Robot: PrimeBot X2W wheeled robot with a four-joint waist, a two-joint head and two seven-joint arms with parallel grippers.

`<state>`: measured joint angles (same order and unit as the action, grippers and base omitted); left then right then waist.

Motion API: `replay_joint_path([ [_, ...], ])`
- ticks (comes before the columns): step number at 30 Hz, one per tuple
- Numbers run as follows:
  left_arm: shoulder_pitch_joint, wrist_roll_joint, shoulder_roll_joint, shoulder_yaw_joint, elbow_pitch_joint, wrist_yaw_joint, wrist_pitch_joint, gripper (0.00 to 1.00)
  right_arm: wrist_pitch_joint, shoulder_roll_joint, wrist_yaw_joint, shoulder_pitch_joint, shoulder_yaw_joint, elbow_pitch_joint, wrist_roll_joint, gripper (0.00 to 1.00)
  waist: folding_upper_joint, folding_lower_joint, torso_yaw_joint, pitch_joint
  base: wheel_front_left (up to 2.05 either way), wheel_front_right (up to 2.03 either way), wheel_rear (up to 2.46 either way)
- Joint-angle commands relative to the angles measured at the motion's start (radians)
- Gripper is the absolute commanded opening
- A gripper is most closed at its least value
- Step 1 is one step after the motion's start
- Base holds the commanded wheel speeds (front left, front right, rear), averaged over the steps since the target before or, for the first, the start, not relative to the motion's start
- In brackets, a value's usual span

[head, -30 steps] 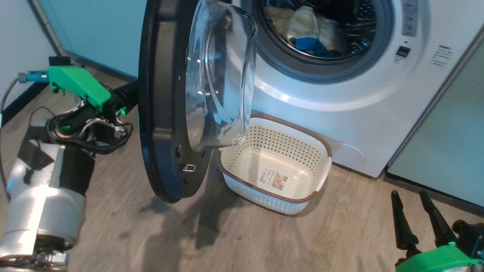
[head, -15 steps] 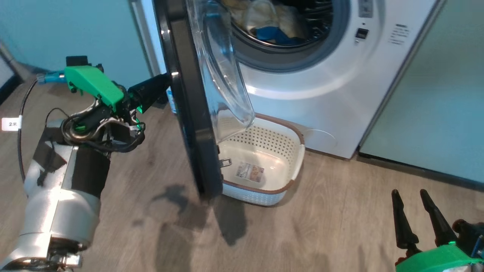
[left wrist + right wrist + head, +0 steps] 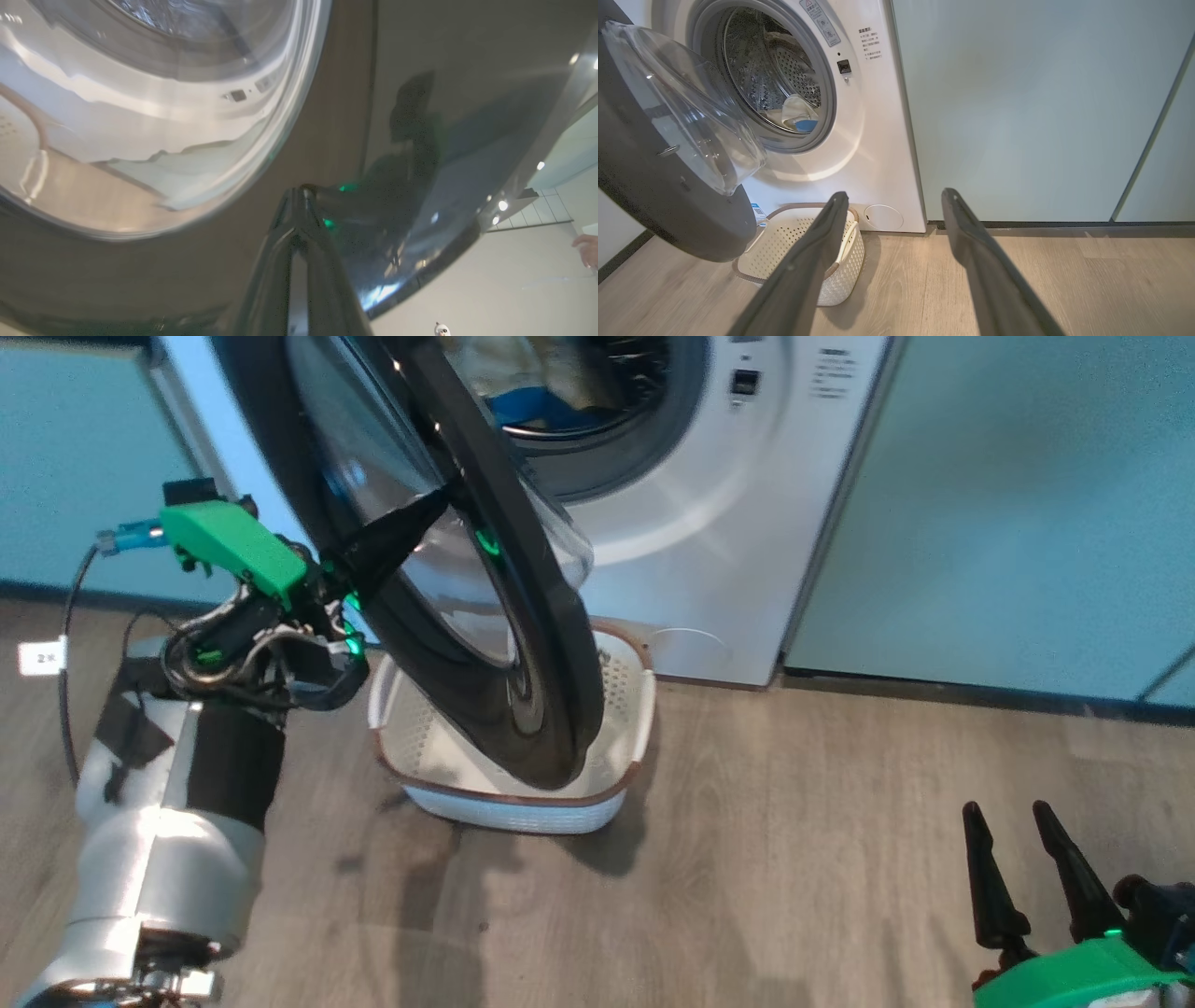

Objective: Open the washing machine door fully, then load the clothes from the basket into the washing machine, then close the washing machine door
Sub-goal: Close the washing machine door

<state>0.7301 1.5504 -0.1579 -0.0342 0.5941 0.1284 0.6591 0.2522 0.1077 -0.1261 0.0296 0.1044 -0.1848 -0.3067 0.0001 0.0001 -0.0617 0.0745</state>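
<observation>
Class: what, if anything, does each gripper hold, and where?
Nothing is held. The shut left gripper touches the outer face of the washing machine door; the right gripper is open.

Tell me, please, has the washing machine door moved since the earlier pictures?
Yes. The washing machine door has swung closer to the washing machine, now overlapping the basket.

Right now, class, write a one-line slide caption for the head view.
Shut left gripper touching the partly open washing machine door, clothes in the drum, basket beneath, right gripper open.
</observation>
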Motion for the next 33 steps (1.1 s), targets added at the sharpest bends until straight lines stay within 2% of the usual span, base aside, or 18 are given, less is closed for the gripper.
replay_joint_path([
  [1, 0.023, 0.01, -0.019, -0.032, -0.046, 0.002, -0.005, 0.0, 0.01, 0.018, -0.005, -0.052, 0.022, 0.032, 0.002, 1.0, -0.0001, -0.0001, -0.039, 0.004, 0.0, 0.0, 0.0],
  [7, 0.009, 0.01, -0.011, -0.038, -0.062, 0.002, -0.02, 0.0, 0.01, 0.023, -0.005, -0.052, 0.026, 0.033, 0.001, 1.0, -0.0001, -0.0001, -0.113, 0.006, 0.0, 0.0, 0.0],
  [14, 0.017, -0.009, -0.001, -0.03, -0.062, 0.002, -0.045, 0.0, 0.01, 0.028, -0.005, -0.05, 0.025, 0.036, -0.001, 1.0, -0.0001, -0.0001, -0.16, 0.013, 0.0, 0.0, 0.0],
  [22, 0.023, -0.021, -0.001, -0.033, -0.062, 0.002, -0.078, 0.0, 0.01, 0.022, -0.005, -0.058, 0.027, 0.036, -0.001, 1.0, -0.0001, -0.0001, -0.175, 0.019, 0.0, 0.0, 0.0],
  [28, 0.01, -0.024, 0.005, -0.039, -0.052, 0.002, -0.106, 0.0, 0.01, 0.022, -0.005, -0.048, 0.02, 0.035, 0.002, 1.0, -0.0001, -0.0001, -0.148, 0.002, 0.0, 0.0, 0.0],
  [29, 0.006, -0.032, 0.002, -0.039, -0.051, 0.002, -0.117, 0.25, 0.01, 0.022, -0.005, -0.046, 0.02, 0.033, 0.002, 1.0, -0.0001, -0.0001, -0.142, -0.001, 0.0, 0.0, 0.0],
  [31, -0.004, -0.055, -0.004, -0.032, -0.049, 0.002, -0.14, 0.53, 0.01, 0.022, -0.005, -0.042, 0.017, 0.032, 0.001, 1.0, -0.0001, -0.0001, -0.127, -0.009, 0.0, 0.0, 0.0],
  [32, -0.009, -0.064, -0.008, -0.029, -0.051, 0.002, -0.151, 0.95, 0.01, 0.021, -0.005, -0.04, 0.015, 0.031, 0.001, 1.0, -0.0001, -0.0001, -0.12, -0.012, 0.0, 0.0, 0.0],
  [33, -0.016, -0.071, -0.012, -0.029, -0.053, 0.002, -0.163, 1.0, 0.01, 0.02, -0.005, -0.039, 0.014, 0.032, 0.0, 1.0, -0.0001, -0.0001, -0.113, -0.015, 0.0, 0.0, 0.0],
])
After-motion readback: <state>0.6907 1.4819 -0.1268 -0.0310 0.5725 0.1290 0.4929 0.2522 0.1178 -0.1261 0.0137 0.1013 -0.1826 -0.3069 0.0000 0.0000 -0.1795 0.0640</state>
